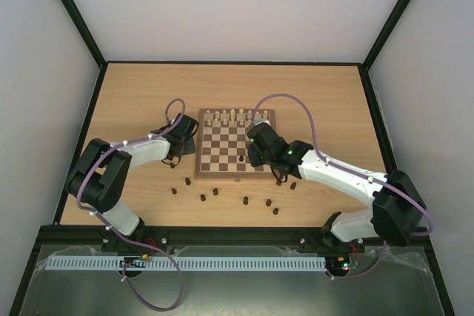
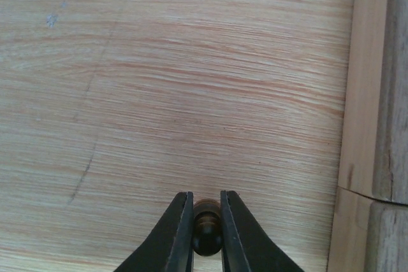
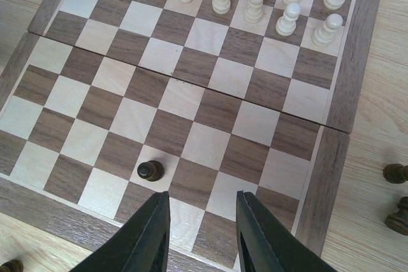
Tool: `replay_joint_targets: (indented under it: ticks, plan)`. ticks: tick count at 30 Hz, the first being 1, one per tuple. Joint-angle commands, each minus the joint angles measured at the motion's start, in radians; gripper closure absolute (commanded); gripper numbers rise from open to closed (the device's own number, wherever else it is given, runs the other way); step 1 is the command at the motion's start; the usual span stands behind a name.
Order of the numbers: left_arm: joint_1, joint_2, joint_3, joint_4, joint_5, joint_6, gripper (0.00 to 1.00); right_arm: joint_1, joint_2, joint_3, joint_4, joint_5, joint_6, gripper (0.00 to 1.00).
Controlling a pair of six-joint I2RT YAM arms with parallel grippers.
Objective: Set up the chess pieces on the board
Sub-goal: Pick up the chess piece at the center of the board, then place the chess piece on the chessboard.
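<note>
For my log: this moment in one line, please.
left gripper: shut on dark piece beside board | right gripper: open over board | on board: one dark chessman

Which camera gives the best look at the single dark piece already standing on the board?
Right wrist: the dark piece stands close and sharp on a light square near the board's near edge. The top view shows it only as a speck; the left wrist view shows another piece instead.

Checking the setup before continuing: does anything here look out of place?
Most dark chess pieces sit scattered on the table beside the board, off its squares. Only one dark piece stands on it. Nothing looks damaged.
</note>
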Motion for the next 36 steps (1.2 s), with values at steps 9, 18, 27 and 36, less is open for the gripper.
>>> replay_joint_targets:
  ticks: [9,18,27,36]
  plan:
    - [-0.002,-0.030,0.043,-0.032,-0.019,0.025,0.98,0.006,-0.030,-0.018,-0.004,0.043,0.010,0.71]
    - [-0.165,-0.130,0.119,-0.086,-0.001,0.046,0.98,0.002,-0.040,-0.013,-0.022,0.093,0.013,0.71]
    - [-0.354,-0.040,0.203,-0.119,0.083,0.094,0.98,-0.019,-0.075,-0.020,-0.042,0.126,0.019,0.71]
    - [-0.403,0.045,0.233,-0.104,0.161,0.117,0.98,-0.042,-0.080,-0.023,-0.045,0.118,0.021,0.71]
